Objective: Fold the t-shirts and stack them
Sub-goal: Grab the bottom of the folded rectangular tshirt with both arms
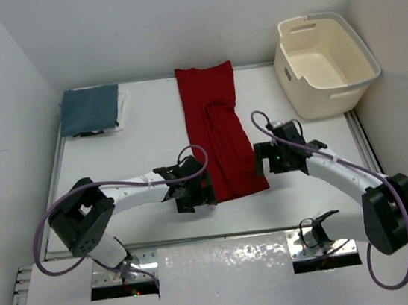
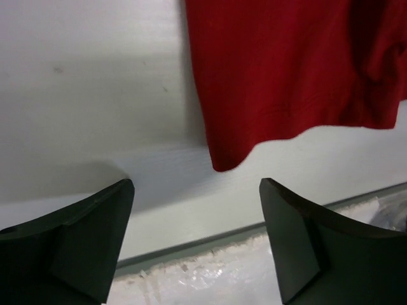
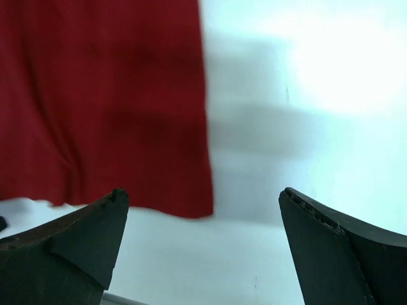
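The red t-shirt [image 1: 220, 131] lies folded into a long strip down the middle of the table. A folded blue-grey t-shirt [image 1: 89, 110] rests at the back left, with a strip of white cloth [image 1: 120, 109] showing along its right edge. My left gripper [image 1: 195, 196] hovers open at the red shirt's near left corner. In the left wrist view that corner [image 2: 219, 162] sits just beyond the left gripper [image 2: 196, 184], which holds nothing. My right gripper [image 1: 264, 163] stands open at the near right corner. Seen from the right wrist, the right gripper [image 3: 203, 194] is empty and the red hem [image 3: 159, 197] lies ahead of its left finger.
A cream perforated laundry basket [image 1: 327, 61] stands at the back right. White walls close in the table on the left, back and right. The table's near edge [image 2: 210, 238] runs just under my left fingers.
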`<state>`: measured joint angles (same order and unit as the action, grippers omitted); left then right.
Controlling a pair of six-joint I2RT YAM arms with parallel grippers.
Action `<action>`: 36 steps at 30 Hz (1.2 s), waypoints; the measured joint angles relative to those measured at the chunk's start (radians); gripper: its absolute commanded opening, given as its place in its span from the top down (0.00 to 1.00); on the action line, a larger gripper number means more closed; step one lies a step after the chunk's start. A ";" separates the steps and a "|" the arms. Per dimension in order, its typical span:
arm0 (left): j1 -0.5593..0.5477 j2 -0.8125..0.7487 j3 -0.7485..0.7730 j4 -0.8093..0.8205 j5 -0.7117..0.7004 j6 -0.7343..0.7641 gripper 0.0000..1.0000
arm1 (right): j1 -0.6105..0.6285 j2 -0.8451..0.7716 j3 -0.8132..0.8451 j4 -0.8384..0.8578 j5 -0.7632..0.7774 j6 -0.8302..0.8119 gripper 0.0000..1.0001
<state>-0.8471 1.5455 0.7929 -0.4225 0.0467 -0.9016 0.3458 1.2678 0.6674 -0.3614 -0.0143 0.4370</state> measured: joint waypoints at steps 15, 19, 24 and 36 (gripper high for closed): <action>-0.016 0.070 -0.023 0.142 0.028 -0.059 0.92 | -0.016 -0.043 -0.204 0.111 -0.108 0.091 0.05; -0.016 0.078 -0.023 0.149 0.031 -0.058 0.99 | -0.016 -0.042 -0.239 0.155 -0.132 0.108 0.16; -0.016 0.086 -0.019 0.156 0.042 -0.057 1.00 | -0.018 -0.021 -0.252 0.221 -0.152 0.125 0.38; -0.016 0.050 -0.056 0.180 0.030 -0.047 1.00 | -0.024 -0.013 -0.294 0.242 -0.202 0.145 1.00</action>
<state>-0.8635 1.5955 0.7364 -0.2428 0.0765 -0.9485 0.3214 1.2545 0.3737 -0.1196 -0.2161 0.5823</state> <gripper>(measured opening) 0.007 0.108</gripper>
